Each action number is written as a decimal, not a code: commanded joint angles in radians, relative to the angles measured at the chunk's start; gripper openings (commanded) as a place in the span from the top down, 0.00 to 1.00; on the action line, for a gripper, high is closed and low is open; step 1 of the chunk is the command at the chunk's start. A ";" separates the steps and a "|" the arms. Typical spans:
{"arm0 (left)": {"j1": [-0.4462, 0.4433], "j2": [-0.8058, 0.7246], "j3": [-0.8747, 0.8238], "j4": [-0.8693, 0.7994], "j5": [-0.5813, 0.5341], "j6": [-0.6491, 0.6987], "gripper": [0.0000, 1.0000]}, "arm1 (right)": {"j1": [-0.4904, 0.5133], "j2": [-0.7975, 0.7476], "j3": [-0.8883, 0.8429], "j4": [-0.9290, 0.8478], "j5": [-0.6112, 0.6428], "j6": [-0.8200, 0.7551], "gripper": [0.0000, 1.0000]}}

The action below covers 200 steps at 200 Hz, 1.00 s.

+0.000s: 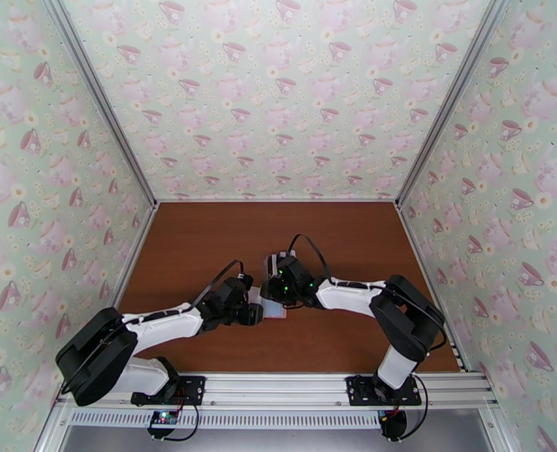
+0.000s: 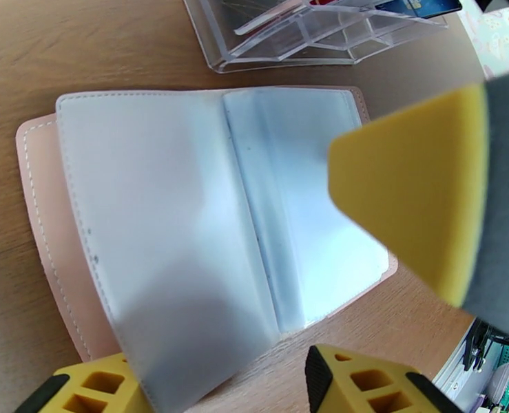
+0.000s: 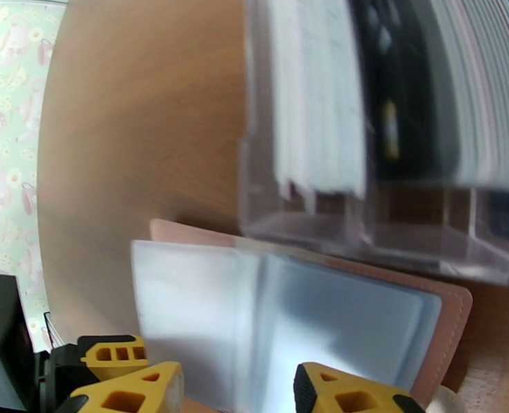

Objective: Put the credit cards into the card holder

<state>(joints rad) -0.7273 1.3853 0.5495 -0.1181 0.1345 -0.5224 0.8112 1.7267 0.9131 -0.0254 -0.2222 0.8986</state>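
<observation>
The card holder (image 2: 171,201) lies open flat on the table, a pink cover with pale grey-blue pockets (image 3: 337,318); from above it shows between the two wrists (image 1: 272,309). Just beyond it, the credit cards stand in a clear slotted rack (image 2: 309,36): a blue card (image 2: 419,5), white cards (image 3: 316,91) and a black card (image 3: 392,84). My left gripper (image 2: 220,390) is open, its yellow fingertips either side of the near edge of a pocket leaf. My right gripper (image 3: 237,394) is open at the holder's opposite edge. One of its fingers (image 2: 412,187) hangs over the right pocket.
The clear rack (image 1: 275,264) sits just behind the holder on the brown table (image 1: 203,242). Both wrists crowd together at the table's middle (image 1: 252,310). Patterned walls close in the left, right and back sides.
</observation>
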 commanded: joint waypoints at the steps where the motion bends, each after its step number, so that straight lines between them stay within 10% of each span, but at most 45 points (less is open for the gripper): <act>1: 0.000 -0.035 0.061 -0.113 -0.061 0.026 0.39 | 0.000 -0.011 0.024 0.004 -0.014 0.006 0.52; 84: 0.052 -0.087 0.112 -0.199 -0.170 0.089 0.38 | 0.000 -0.006 0.035 -0.005 -0.020 -0.011 0.55; 200: 0.088 0.150 0.166 -0.147 -0.183 0.150 0.53 | 0.000 0.028 0.001 -0.001 -0.031 -0.017 0.86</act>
<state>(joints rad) -0.6426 1.5185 0.6971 -0.2577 -0.0307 -0.3904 0.8112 1.7382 0.9268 -0.0265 -0.2443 0.8867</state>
